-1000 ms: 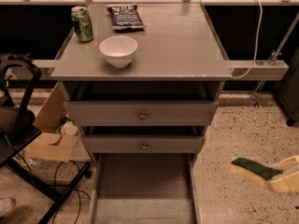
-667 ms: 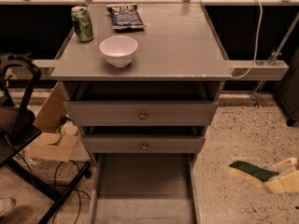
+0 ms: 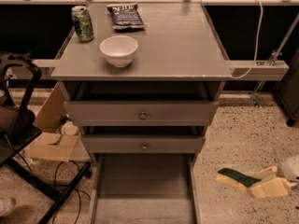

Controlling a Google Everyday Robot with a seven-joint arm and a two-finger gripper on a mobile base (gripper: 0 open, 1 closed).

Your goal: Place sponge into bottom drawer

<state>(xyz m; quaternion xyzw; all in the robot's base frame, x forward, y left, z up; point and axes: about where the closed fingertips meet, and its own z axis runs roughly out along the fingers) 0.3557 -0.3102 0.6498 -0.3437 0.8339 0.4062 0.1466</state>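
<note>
End effector (image 3: 256, 185) (gripping sponge (image 3: 236, 177)) hangs right of bottom drawer (image 3: 142, 183).

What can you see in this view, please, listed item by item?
can: one, green, cabinet top, back left
snack bag: one, dark blue, cabinet top, back
bowl: one, white, cabinet top, front left
upper drawers: two, grey, under the top
bottom drawer: one, grey, pulled out
cardboard box: one, brown, floor, left
cable: one, white, right of cabinet
sponge: one, yellow and green, lower right, above floor
gripper: one, cream, lower right, fingers shut on the sponge
</note>
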